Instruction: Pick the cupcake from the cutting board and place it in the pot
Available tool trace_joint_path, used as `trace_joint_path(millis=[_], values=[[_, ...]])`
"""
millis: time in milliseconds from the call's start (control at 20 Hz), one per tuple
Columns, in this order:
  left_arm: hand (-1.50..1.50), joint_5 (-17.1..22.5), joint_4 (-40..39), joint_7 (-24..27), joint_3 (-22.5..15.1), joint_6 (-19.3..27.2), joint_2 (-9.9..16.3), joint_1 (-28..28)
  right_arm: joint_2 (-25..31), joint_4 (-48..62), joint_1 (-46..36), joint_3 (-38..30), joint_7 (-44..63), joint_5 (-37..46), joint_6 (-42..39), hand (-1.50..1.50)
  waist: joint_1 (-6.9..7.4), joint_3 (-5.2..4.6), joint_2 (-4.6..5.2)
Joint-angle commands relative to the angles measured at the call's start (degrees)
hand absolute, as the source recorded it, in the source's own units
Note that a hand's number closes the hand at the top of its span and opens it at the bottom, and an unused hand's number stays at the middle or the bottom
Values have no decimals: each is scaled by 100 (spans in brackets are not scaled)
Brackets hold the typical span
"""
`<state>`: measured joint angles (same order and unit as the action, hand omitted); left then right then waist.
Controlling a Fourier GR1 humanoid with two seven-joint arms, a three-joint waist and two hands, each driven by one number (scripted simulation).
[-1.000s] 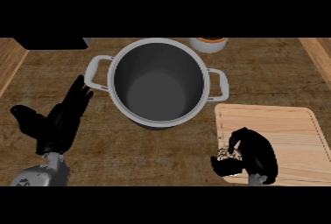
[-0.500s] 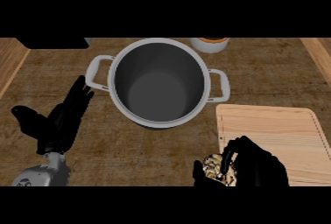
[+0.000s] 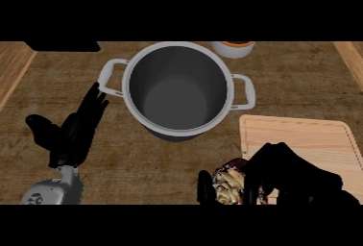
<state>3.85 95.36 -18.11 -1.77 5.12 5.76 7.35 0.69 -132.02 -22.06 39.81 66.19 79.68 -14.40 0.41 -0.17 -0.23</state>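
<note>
A grey pot (image 3: 177,91) with two side handles stands open at the middle of the counter, nothing inside it. The wooden cutting board (image 3: 312,139) lies at the right. My right hand (image 3: 291,175) is at the lower right, over the board's near left corner, its fingers and thumb curled round the cupcake (image 3: 230,185), which shows pale frosting and a dark wrapper and is partly hidden. My left hand (image 3: 71,132) rests open at the left of the pot, fingers straight and pointing up.
A small orange-topped container (image 3: 234,48) stands behind the pot at the back right. A dark object (image 3: 60,46) sits at the back left. Wooden edges border the counter on both sides.
My right hand has closed round the cupcake and drawn it left and toward the near edge, off the board's corner. The left hand has not moved.
</note>
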Motion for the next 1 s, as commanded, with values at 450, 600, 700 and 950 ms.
trace_joint_path(millis=[450, 600, 700, 950], values=[[0, 44, -35, -46, -75, -83, -72, 70, -66, 2036, -2416, -1838, 1277, -1561, -45, 150, 140, -1, 36], [0, -33, -79, 60, -81, -33, -104, 143, -66, 2816, -2781, -2247, 980, -1876, 205, 150, 140, 4, 52], [0, 5, 157, -214, -110, -61, -50, 64, -66, 3221, -3049, -2352, 1012, -1917, 324, 150, 151, 9, 34], [0, -73, 37, 89, -120, -54, -118, -82, -66, 4571, -3152, -2478, 249, -2076, 1073, 150, 118, 12, 51]])
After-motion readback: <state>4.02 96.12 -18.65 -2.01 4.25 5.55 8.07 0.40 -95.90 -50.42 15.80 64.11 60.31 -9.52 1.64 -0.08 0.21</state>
